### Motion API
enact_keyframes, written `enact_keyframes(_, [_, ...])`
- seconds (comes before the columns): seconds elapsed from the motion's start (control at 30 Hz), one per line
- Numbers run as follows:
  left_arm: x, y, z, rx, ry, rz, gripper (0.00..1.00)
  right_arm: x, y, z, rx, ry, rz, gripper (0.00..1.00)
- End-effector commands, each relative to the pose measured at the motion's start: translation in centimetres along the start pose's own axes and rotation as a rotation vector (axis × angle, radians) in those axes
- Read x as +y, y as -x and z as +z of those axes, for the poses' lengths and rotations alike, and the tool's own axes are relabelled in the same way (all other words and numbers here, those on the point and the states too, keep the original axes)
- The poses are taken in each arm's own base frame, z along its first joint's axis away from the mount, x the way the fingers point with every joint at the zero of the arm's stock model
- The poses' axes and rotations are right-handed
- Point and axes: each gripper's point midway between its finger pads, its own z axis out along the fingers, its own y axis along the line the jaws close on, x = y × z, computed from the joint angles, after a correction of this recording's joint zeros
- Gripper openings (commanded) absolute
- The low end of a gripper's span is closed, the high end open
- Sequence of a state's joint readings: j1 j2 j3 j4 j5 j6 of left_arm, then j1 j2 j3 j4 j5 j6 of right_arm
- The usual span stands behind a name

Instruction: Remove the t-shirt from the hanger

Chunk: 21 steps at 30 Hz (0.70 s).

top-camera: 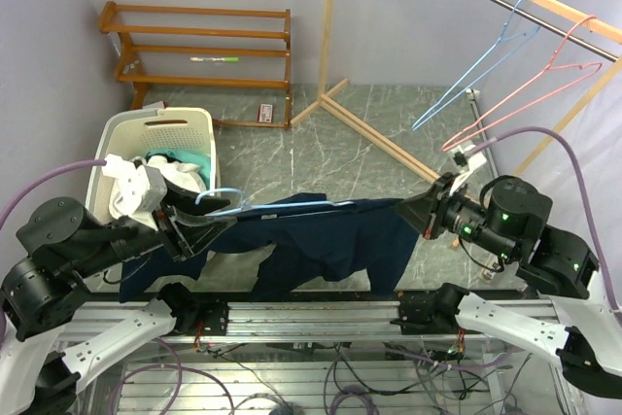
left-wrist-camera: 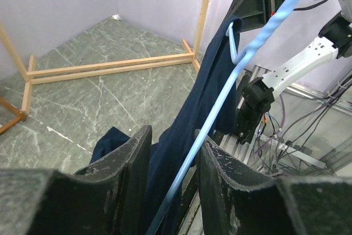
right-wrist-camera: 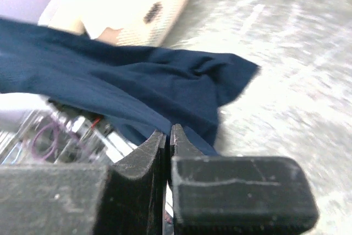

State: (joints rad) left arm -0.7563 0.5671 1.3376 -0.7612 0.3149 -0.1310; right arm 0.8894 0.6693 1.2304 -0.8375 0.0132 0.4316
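Right pincer [right-wrist-camera: 168, 134] pinching t-shirt [right-wrist-camera: 137, 86] | left pincer [left-wrist-camera: 174, 147] gripping blue hanger [left-wrist-camera: 223, 97]

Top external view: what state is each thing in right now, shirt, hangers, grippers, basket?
t-shirt, on its hanger, stretched between the arms.
light-blue hanger, inside the shirt, off the rail.
left gripper, closed on the hanger, fingers part-way apart.
right gripper, shut on the shirt's edge.
laundry basket, upright, holding clothes.
rail hangers, empty, hanging.
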Motion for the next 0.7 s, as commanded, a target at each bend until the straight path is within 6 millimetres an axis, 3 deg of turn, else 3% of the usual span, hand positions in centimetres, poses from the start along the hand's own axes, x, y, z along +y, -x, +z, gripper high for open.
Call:
enact_keyframes(0.0, [-0.4, 4.1, -3.8, -0.155, 0.057, 0.033, 0.07, -9.9, -1.8, -4.8, -0.024, -0.569, 0.096, 0.00])
enact_keyframes(0.1, [-0.3, 4.8, -4.8, -0.185, 0.081, 0.034, 0.07, -10.0, -2.7, -5.1, 0.004, -0.574, 0.107, 0.00])
enact_keyframes(0.27, [-0.2, 4.9, -4.9, -0.198, 0.093, 0.028, 0.07, -9.1, -4.7, -3.4, 0.093, -0.497, 0.076, 0.00])
enact_keyframes(0.33, [-0.1, 4.7, -4.5, -0.190, 0.090, 0.020, 0.07, -7.2, -4.7, -2.3, 0.106, -0.367, 0.032, 0.00])
enact_keyframes(0.4, [0.0, 4.1, -3.8, -0.155, 0.081, 0.016, 0.07, -3.1, -4.1, -1.3, 0.098, -0.112, -0.017, 0.00])
enact_keyframes(0.43, [0.0, 3.8, -3.5, -0.142, 0.073, 0.014, 0.07, -0.9, -3.5, -1.4, 0.080, 0.013, -0.043, 0.08])
enact_keyframes(0.57, [-0.3, 3.6, -2.9, -0.143, 0.047, 0.003, 0.07, 5.3, -0.6, -3.9, -0.040, 0.363, -0.137, 0.66])
enact_keyframes(0.67, [-0.6, 3.6, -2.6, -0.141, 0.027, -0.003, 0.07, 7.3, 0.3, -5.1, -0.101, 0.489, -0.201, 0.79])
